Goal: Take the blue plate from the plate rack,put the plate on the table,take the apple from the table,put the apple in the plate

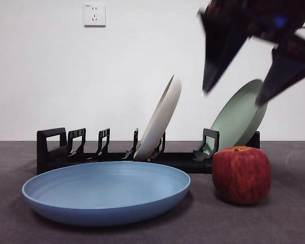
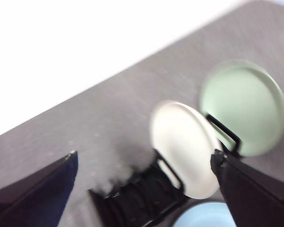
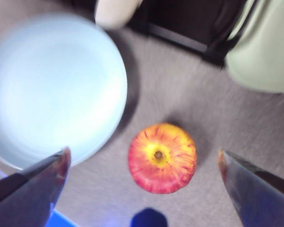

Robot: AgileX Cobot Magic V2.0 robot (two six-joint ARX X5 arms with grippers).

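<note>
Currently, per item:
blue plate (image 1: 106,191): round, matte light blue, shallow raised rim; flat on the bench (image 1: 284,223), just in front of the plate rack (image 1: 91,152).
apple (image 1: 241,174): dark red, blocky, yellow-orange patch at stem dip; on the bench beside the plate, not touching, in front of the rack's right end.
plate rack: low black plastic, upright slotted holders; carries a cream-white plate (image 1: 160,117) and a sage-green plate (image 1: 239,118), both leaning.
right gripper (image 1: 244,84): above the apple, fingers wide apart, holding nothing.
left gripper (image 2: 144,161): high over the rack, fingers apart, empty.
bench: dark grey, matte, slightly textured.
</note>
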